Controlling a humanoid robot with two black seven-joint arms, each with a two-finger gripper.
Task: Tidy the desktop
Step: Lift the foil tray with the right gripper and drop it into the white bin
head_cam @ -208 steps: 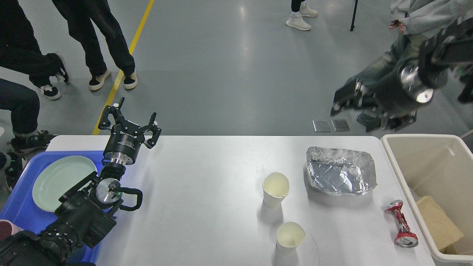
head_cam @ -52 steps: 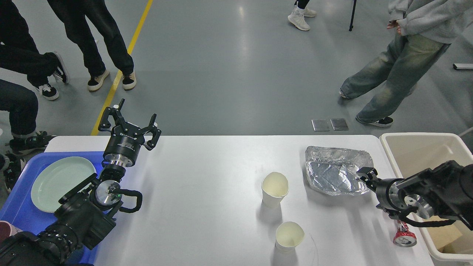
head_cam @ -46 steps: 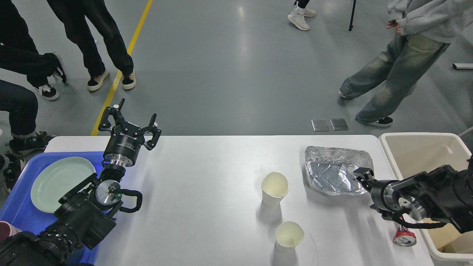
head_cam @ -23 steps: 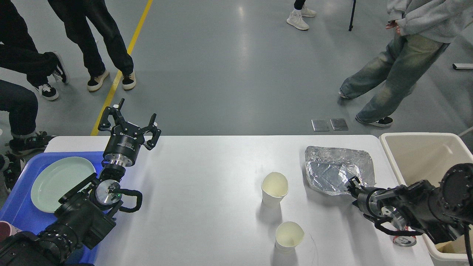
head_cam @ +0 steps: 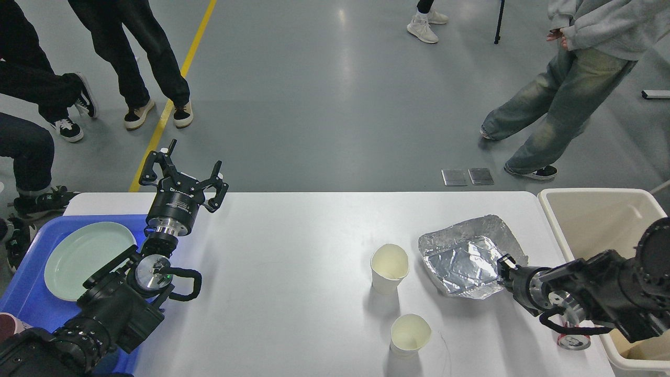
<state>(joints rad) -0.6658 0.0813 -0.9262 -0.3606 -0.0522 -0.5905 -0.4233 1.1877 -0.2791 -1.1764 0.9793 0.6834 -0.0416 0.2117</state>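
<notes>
Worktop, i.e. the desktop (head_cam: 293,272): white, matte, rounded corners, filling the lower view. On it: two paper cups (head_cam: 389,267) (head_cam: 410,335) right of centre, one in front of the other; just beside the farther cup, a crumpled foil tray (head_cam: 463,256), tilted. Our right gripper (head_cam: 503,266) touches the foil's right edge; its fingers are closed, pinching that edge. A crushed red can (head_cam: 571,340) lies partly hidden under that arm, near the beige bin (head_cam: 591,220). Our left gripper (head_cam: 183,175) hovers at the far-left edge, fingers spread wide, empty, beside the blue tray (head_cam: 31,293) carrying a pale green plate (head_cam: 84,256). The worktop's middle lies bare. Grey floor beyond, with bystanders' legs.
</notes>
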